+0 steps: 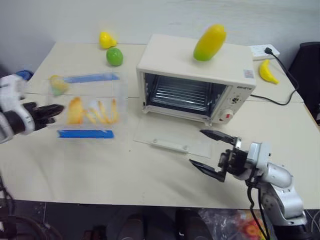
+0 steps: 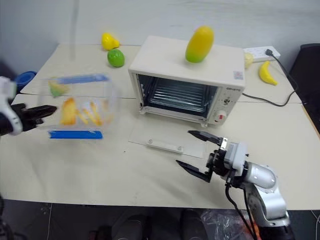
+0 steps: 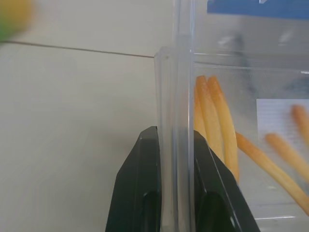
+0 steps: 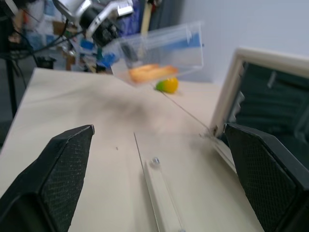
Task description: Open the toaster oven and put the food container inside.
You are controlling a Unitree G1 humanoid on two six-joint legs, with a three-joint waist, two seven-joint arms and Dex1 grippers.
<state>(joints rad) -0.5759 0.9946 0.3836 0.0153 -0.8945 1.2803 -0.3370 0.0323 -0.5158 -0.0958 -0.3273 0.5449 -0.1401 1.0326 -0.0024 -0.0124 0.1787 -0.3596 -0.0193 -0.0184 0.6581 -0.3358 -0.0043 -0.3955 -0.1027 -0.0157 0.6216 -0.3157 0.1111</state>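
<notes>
Fries (image 1: 102, 112) inside food container (image 1: 87, 105), left tool (image 1: 47, 114) gripping.

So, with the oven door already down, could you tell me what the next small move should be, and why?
Probably carry the food container sideways toward the toaster oven and line it up with the opening. The left gripper has its jaws clamped on the container's wall and holds it off the table, the glass door lies flat, and the wire rack looks bare. The right gripper hangs open beside the door.
</notes>
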